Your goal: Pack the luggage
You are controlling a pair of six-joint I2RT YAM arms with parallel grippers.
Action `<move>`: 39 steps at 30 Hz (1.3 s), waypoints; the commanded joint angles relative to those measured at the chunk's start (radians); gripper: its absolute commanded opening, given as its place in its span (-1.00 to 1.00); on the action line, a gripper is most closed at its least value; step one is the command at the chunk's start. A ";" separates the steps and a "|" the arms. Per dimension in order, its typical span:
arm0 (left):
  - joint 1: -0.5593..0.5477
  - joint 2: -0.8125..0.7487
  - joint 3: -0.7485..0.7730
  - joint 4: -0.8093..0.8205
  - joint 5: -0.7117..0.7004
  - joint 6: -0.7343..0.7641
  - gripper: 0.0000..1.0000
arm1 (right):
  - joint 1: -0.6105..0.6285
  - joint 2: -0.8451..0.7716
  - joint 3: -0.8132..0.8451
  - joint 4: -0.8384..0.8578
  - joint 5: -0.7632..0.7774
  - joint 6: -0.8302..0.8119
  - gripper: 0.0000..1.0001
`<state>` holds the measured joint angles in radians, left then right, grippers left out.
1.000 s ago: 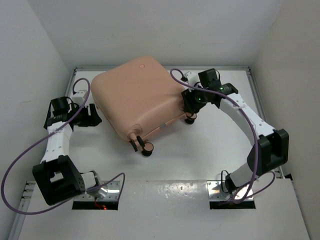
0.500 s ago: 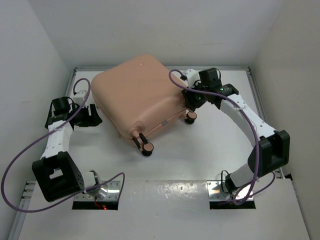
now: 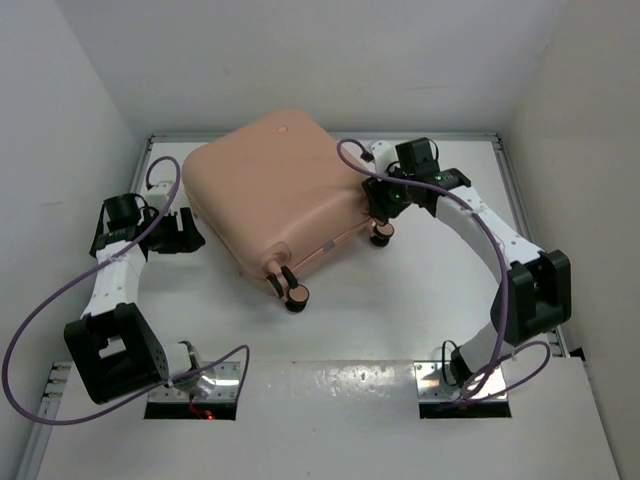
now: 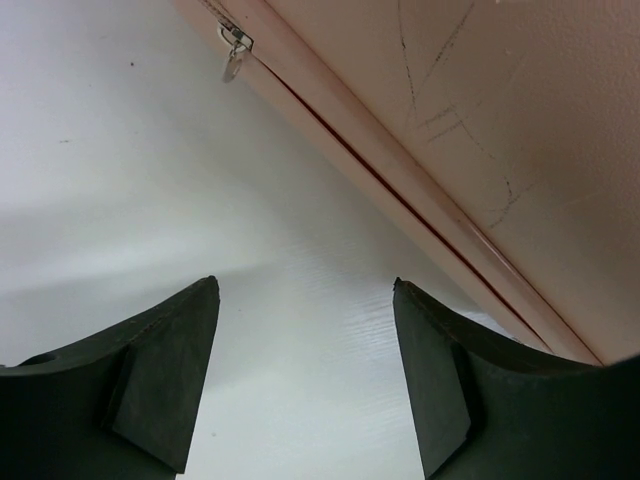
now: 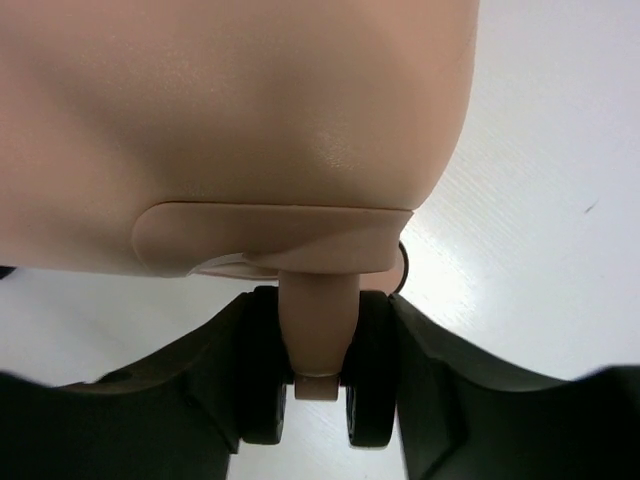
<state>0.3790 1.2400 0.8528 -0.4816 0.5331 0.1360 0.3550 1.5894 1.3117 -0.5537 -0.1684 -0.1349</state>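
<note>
Upper centre of the overhead frame, I have the peach-pink hard-shell suitcase (image 3: 270, 195) with rounded corners lying flat and closed on the white bench (image 3: 400, 320), turned at an angle. One peach-and-black caster (image 3: 296, 294) sticks out toward the lower middle of the frame.

At the case's right corner, my right end effector (image 3: 379, 222) is clamped on another caster. On the right wrist view the black fingers (image 5: 450, 400) press on both sides of the twin black wheel (image 5: 365, 400), with its peach stem (image 5: 318, 330) standing between them under the shell (image 5: 240, 110).

At the left of the overhead frame, my left end effector (image 3: 193, 233) sits just beside the case's left edge. Its jaws stand wide with only bare bench (image 4: 150, 180) between them. Upper left of that wrist view, a small metal zip pull (image 4: 233, 62) hangs from the seam running diagonally along the shell (image 4: 520, 120).
</note>
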 commanded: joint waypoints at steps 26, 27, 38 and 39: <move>0.096 -0.158 0.037 0.143 0.071 -0.251 0.74 | -0.234 -0.413 -0.689 0.294 -0.382 0.826 -0.70; 0.113 -0.159 0.046 0.143 0.086 -0.274 0.74 | -0.234 -0.393 -0.703 0.335 -0.411 0.863 -0.92; 0.285 -0.154 0.055 0.186 0.173 -0.437 0.77 | -0.130 -0.178 -0.810 0.687 -0.243 1.411 -1.00; 0.285 -0.145 0.055 0.195 0.186 -0.446 0.77 | -0.125 -0.158 -0.801 0.707 -0.228 1.438 -1.00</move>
<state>0.6338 1.0966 0.8730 -0.3321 0.6724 -0.2508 0.2108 1.3975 0.4870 0.0086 -0.4610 1.1168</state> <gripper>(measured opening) 0.884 0.002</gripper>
